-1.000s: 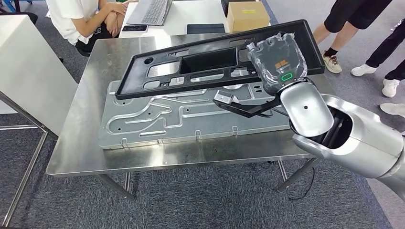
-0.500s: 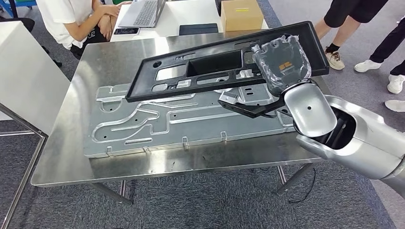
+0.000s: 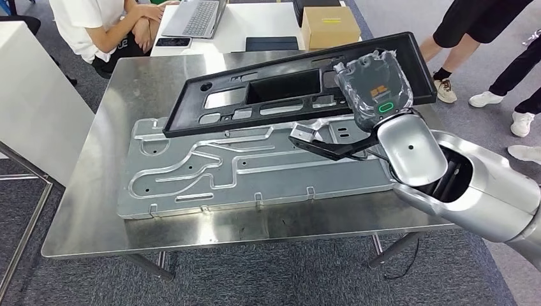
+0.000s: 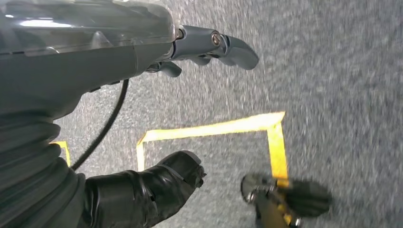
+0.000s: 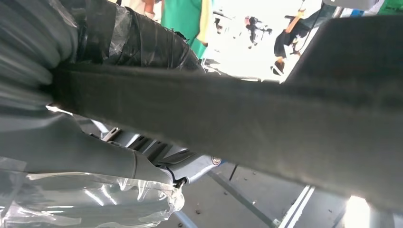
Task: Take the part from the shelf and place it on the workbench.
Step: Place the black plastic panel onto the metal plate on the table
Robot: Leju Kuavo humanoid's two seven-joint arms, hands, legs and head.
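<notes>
The right hand (image 3: 373,89) has hold of the black panel (image 3: 281,89) by its end, keeping it tilted above the metal plate (image 3: 255,169) on the workbench (image 3: 127,95). The left hand (image 4: 157,57) hangs over the carpet with nothing in it, fingers loosely apart.

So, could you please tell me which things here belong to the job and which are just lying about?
Part of the job:
- black panel, held by the right hand above the table
- steel workbench
- grey metal plate flat on the bench

Just lying about:
- laptop, phone and cardboard box on the white desk behind
- left hand, hanging over the floor
</notes>
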